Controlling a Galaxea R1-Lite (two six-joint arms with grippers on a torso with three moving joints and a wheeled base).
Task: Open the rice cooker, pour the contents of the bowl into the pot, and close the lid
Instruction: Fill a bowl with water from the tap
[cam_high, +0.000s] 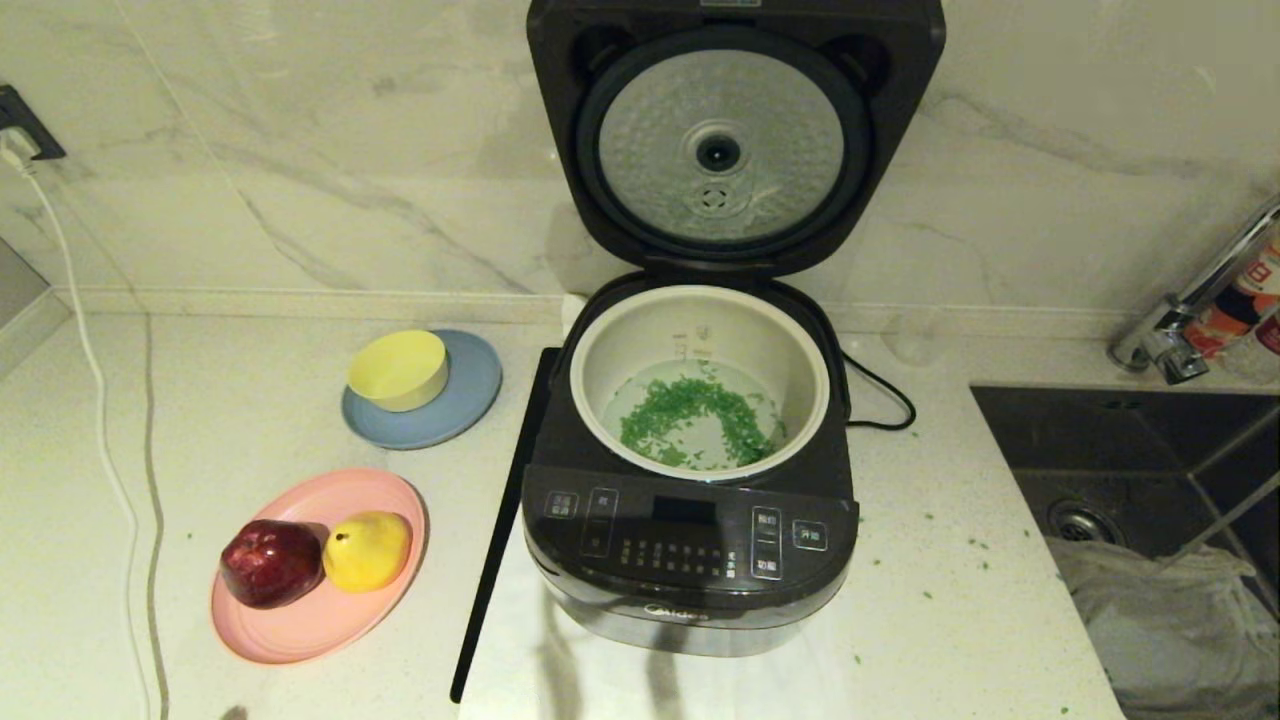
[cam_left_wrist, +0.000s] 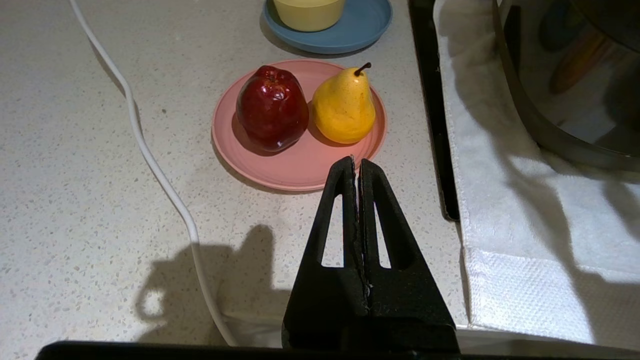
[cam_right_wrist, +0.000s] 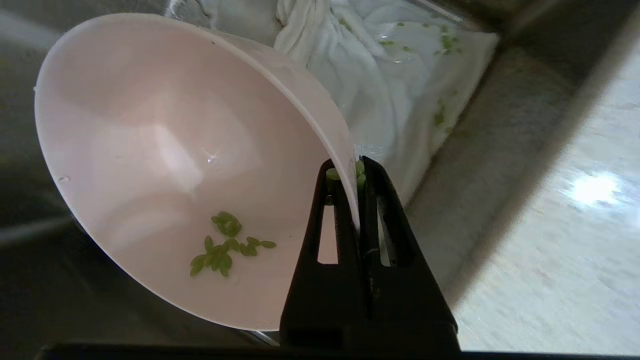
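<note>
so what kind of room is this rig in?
Most likely a home kitchen: stone-look counter with a marble backsplash, a sink with a tap, and an open rice cooker.

Warm, dim overhead light: soft shadows beside the fruit, glare on the lid (cam_high: 718, 148) disc and counter (cam_right_wrist: 595, 190), right wrist background motion-blurred.

Rice cooker (cam_high: 690, 560), standing mid-desk near the back edge: the brand name "Midea" in white lettering on the lower front, below the button panel (cam_high: 688, 535). The panel buttons carry small white characters, too small to read; its display is dark. Pot (cam_high: 700, 330): level marks printed on the inner wall, not legible. Bottle label (cam_high: 1245, 290) at the desk's back right corner: red and white print, unreadable.
</note>
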